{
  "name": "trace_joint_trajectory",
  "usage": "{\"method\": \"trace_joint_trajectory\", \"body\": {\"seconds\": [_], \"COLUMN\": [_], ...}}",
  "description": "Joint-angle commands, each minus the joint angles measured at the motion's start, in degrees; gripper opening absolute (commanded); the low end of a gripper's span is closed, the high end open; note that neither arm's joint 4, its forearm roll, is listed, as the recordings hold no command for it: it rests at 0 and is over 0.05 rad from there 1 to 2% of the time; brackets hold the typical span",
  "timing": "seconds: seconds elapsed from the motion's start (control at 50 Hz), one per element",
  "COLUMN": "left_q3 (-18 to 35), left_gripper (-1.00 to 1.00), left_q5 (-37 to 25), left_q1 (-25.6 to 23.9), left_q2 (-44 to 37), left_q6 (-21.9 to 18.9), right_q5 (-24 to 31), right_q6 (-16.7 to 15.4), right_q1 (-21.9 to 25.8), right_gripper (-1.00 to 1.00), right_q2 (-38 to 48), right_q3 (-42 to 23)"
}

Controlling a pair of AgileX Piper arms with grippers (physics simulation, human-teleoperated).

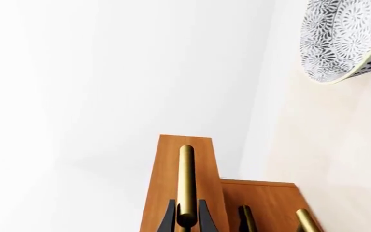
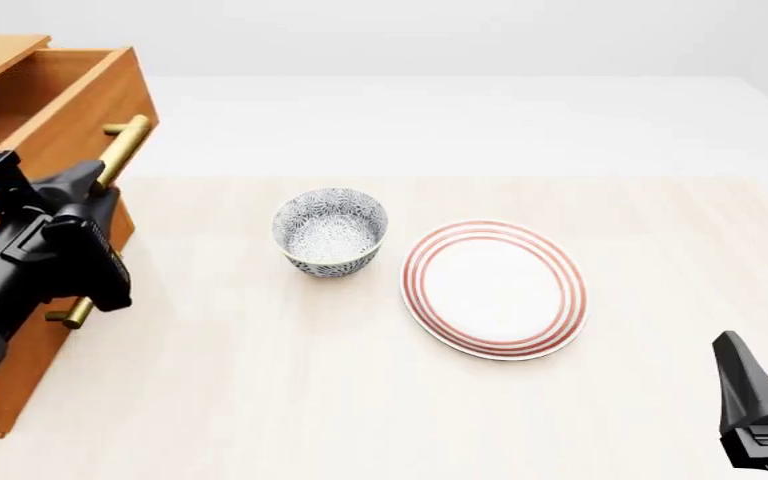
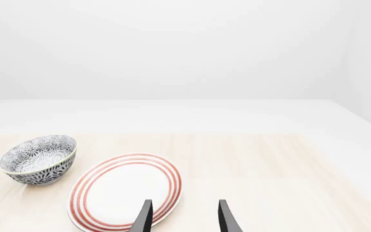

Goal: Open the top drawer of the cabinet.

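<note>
The cabinet (image 2: 17, 360) stands at the table's left edge. Its top drawer (image 2: 84, 95) is slid out toward the table's middle, with the hollow inside showing. My left gripper (image 2: 96, 180) is shut on the top drawer's brass bar handle (image 2: 125, 148). In the left wrist view both dark fingers (image 1: 168, 217) hug that handle (image 1: 185, 179) against the drawer front (image 1: 169, 164). My right gripper (image 2: 766, 388) hangs open at the near right, far from the cabinet; in its wrist view the fingers (image 3: 143, 218) hold nothing.
A patterned grey bowl (image 2: 331, 230) sits mid-table with a red-ringed white plate (image 2: 494, 288) to its right. A lower drawer's brass handle (image 2: 72, 312) shows under my left arm. The right wrist view shows the bowl (image 3: 38, 159) and plate (image 3: 124, 191) ahead.
</note>
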State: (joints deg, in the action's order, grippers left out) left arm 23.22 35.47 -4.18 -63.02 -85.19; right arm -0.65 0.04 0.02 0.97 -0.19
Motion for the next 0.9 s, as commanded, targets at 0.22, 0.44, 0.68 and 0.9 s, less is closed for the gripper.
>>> {"method": "trace_joint_trajectory", "body": {"seconds": [0.22, 0.44, 0.68, 0.9], "left_q3": [-0.66, -1.00, -0.91, -1.38], "left_gripper": [-1.00, -1.00, 1.00, 1.00], "left_q5": [0.93, 1.42, -0.83, -2.26], "left_q1": [-4.23, -5.74, -7.44, -8.62], "left_q2": [4.15, 4.56, 6.93, 9.68], "left_q6": [-0.13, -0.28, 0.72, 0.94], "right_q5": [-0.01, 0.00, 0.00, 0.00], "right_q6": [0.00, 0.00, 0.01, 0.00], "right_q1": [-0.01, -0.01, -0.01, 0.00], "right_gripper": [1.00, 1.00, 1.00, 1.00], "right_q2": [0.02, -0.01, -0.01, 0.01], "right_q3": [0.00, 0.00, 0.00, 0.00]}}
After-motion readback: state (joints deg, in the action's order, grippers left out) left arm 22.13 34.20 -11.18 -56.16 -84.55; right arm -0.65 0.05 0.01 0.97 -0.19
